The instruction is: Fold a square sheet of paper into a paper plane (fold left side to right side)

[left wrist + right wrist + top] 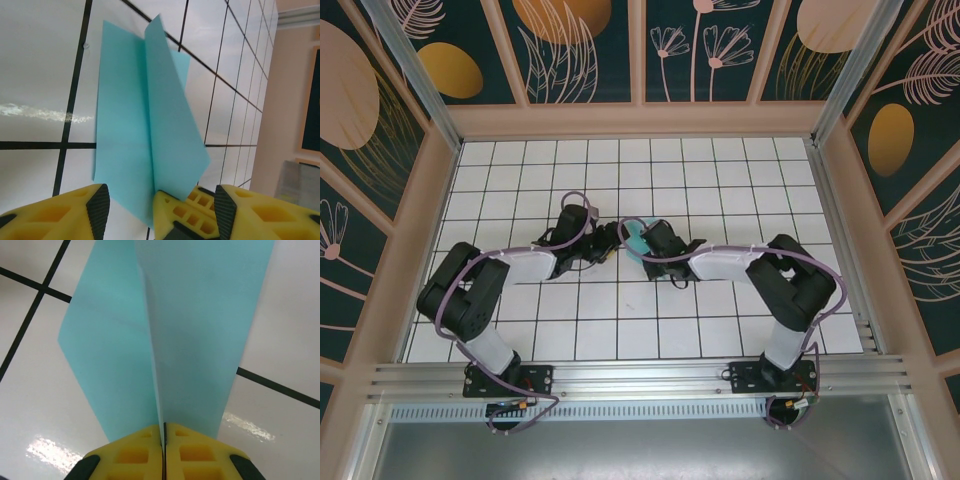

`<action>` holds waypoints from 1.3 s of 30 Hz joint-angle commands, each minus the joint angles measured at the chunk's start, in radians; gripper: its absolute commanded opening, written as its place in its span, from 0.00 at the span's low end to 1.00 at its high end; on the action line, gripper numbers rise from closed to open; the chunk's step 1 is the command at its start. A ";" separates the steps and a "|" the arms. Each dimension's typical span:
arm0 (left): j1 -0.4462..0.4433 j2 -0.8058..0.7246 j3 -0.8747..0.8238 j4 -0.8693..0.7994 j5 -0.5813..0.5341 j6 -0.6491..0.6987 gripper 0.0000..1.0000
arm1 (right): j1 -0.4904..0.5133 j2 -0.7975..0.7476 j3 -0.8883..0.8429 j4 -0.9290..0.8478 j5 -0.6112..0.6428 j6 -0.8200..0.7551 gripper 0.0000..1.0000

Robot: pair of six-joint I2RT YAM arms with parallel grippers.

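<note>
Evidently the thin turquoise sheet of paper (634, 236) lies mid-table on the white gridded table (720, 180), between the two arms, with one flap standing up from a centre crease. The right gripper (163, 440) is clamped tight on that flap's near edge, probably to swing it across. The left gripper (160, 207) has its jaws apart and empty above the table, left of the sheet, seemingly ready to steady it. One sheet, two grippers.
</note>
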 commanded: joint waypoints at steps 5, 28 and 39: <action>-0.028 0.079 0.042 0.046 0.035 0.007 0.52 | -0.051 -0.060 -0.053 0.096 -0.170 0.061 0.06; -0.070 0.242 0.153 0.043 0.048 -0.001 0.51 | -0.106 -0.028 -0.089 0.181 -0.326 0.114 0.07; -0.072 0.292 0.168 -0.012 0.025 0.014 0.46 | -0.122 -0.018 -0.086 0.196 -0.383 0.112 0.16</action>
